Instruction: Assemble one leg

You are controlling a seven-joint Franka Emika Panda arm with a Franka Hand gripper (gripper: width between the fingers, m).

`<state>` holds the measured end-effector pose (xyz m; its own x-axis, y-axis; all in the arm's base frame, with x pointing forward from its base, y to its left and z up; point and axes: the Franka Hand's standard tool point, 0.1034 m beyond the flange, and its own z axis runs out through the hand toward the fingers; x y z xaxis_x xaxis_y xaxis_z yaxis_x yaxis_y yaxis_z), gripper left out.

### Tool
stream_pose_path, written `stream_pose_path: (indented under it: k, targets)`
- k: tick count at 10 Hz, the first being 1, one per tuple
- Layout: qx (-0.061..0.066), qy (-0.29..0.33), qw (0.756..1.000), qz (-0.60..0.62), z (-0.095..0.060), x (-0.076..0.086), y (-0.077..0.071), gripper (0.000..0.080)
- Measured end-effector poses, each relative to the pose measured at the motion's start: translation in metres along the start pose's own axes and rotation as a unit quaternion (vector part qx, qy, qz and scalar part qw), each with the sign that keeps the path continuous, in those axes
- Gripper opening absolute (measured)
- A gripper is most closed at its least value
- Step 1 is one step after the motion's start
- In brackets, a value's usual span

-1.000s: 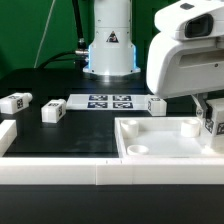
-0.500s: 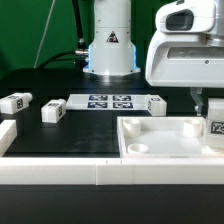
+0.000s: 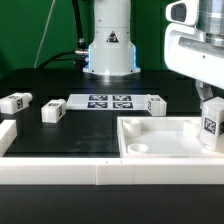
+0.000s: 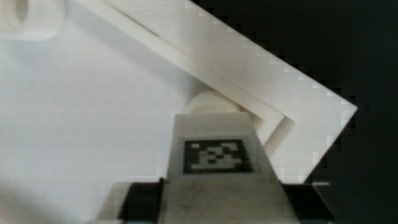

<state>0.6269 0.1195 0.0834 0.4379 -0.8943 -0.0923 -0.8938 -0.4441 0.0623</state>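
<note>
My gripper (image 3: 211, 112) is shut on one leg (image 3: 211, 125), a small white block with a black-and-white tag, held upright at the near right corner of the large white tray-like piece (image 3: 160, 145). In the wrist view the leg (image 4: 217, 150) sits between the dark fingers (image 4: 146, 200), with its end next to a round corner hole (image 4: 215, 101) of the tray piece (image 4: 89, 120). Three more legs lie on the black table: two at the exterior view's left (image 3: 14, 102) (image 3: 53, 111) and one behind the tray piece (image 3: 156, 104).
The marker board (image 3: 108, 101) lies flat in the middle of the table, in front of the robot base (image 3: 108, 48). A long white rail (image 3: 60, 172) runs along the front edge, with a white block (image 3: 7, 135) at its left end.
My gripper has turned in place with the leg still in it, and the leg has stayed at the tray piece's right corner. The loose legs have not moved.
</note>
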Motion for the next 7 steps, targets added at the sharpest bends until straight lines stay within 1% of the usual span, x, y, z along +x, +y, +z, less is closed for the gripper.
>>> stream_pose_path:
  k: [1, 3, 4, 5, 6, 7]
  targets:
    - [0.001, 0.001, 0.998, 0.061, 0.0001, 0.0003, -0.0001, 0.0291]
    - [0.002, -0.004, 0.995, 0.096, 0.0001, 0.001, -0.0001, 0.0291]
    - [0.002, -0.004, 0.996, 0.09, 0.0006, 0.0008, -0.0001, 0.0372]
    - [0.001, -0.004, 0.996, 0.09, 0.001, 0.0006, 0.0, 0.0521]
    - [0.002, -0.003, 0.999, 0.044, 0.0012, 0.0008, -0.0003, 0.0521]
    - [0.002, -0.002, 1.0, -0.024, 0.0017, 0.0003, -0.0003, 0.0623]
